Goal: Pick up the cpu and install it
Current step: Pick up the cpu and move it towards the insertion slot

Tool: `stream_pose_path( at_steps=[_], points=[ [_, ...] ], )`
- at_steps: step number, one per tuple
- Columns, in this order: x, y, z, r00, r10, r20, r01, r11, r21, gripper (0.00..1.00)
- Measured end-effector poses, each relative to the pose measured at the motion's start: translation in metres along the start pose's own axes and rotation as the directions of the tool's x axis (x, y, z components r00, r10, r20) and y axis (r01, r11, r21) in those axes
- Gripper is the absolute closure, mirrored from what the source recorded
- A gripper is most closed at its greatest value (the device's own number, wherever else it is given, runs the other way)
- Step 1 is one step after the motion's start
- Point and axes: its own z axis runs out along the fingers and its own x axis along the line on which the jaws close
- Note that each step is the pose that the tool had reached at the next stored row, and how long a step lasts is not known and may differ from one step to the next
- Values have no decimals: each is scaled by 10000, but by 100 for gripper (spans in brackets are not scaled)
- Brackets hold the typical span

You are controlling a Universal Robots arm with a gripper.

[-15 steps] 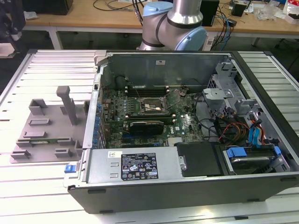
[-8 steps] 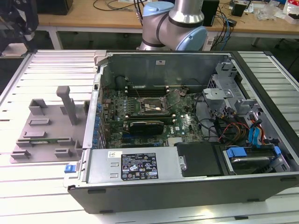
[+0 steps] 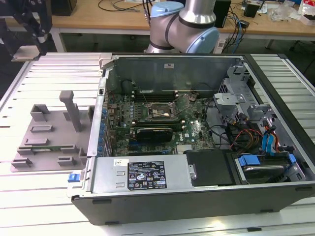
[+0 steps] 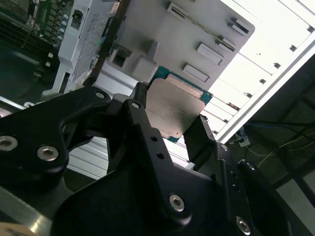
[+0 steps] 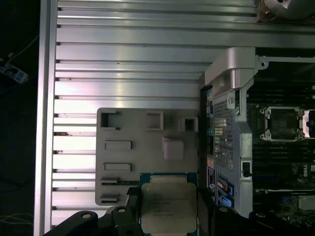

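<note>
The cpu (image 5: 168, 206) is a flat square chip with a pale silvery top and a green-blue edge. My gripper (image 5: 168, 212) is shut on it, one black finger against each side. In the second wrist view the cpu (image 4: 170, 101) sits between the fingertips of the gripper (image 4: 172, 108), held in the air above the grey slotted tray (image 4: 197, 29). The dark metal-framed socket (image 5: 283, 123) lies inside the open computer case, off to one side of the held chip. In the exterior view the socket (image 3: 156, 112) is on the motherboard, left of the middle of the case.
The grey tray (image 3: 49, 132) lies on the slatted aluminium table (image 3: 44, 73), at the exterior view's left of the open case (image 3: 197, 196). The case wall (image 5: 229, 113) stands between tray and socket. Cables and drive bays (image 3: 261, 137) fill the case's right. The arm (image 3: 184, 24) rises behind the case.
</note>
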Motion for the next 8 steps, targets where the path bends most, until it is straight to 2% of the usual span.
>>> stream_pose_path(
  at_steps=[2, 8],
  points=[
    [-35, 0, 1, 10000, -1, -1, 1, 10000, 0, 45],
    [-199, -2, 6, 10000, 0, -1, 0, 10000, 0, 45]
  ],
)
